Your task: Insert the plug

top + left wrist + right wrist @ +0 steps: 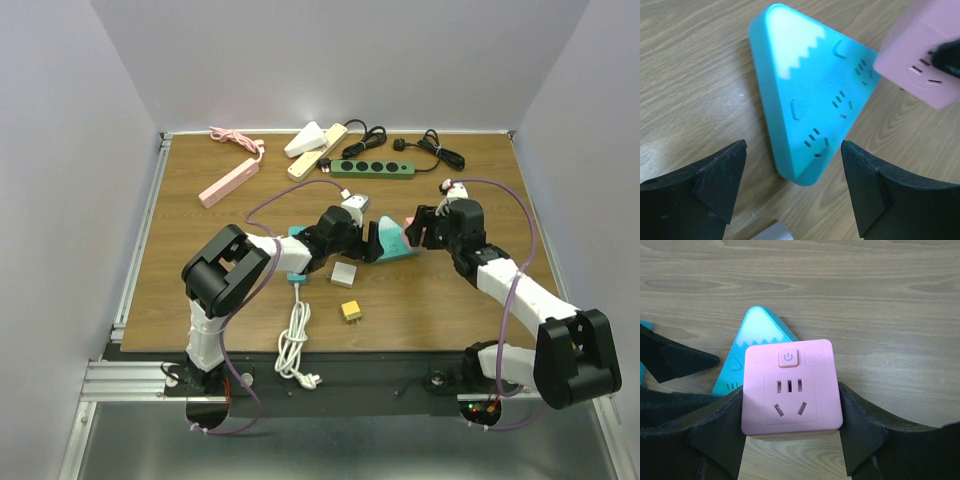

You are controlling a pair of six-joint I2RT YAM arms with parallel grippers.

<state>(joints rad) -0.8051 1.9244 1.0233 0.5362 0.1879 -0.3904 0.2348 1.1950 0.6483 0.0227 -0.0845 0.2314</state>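
The right gripper (790, 399) is clenched on the pink adapter (790, 390), one finger on each side wall, with the face with the holes and the button turned toward the wrist camera. In the wrist views the adapter hangs above the table (200, 290), over the 3 o'clock edge of the triangle power strip (392, 240). Its underside is hidden, so the pins cannot be seen.

The strip lies flat near the middle of the table. The left gripper (793, 150) is released, jaws wide, and one corner of the strip lies between the fingertips; whether the right one touches it I cannot tell.

At 7 o'clock from the strip stand a grey block (344, 274) and, farther, a yellow cube (351, 311). A green power strip (378, 168) lies at 12 o'clock, with bare wood between. The table's right edge at 3 o'clock is well apart. The left arm covers what lies at 9 o'clock.
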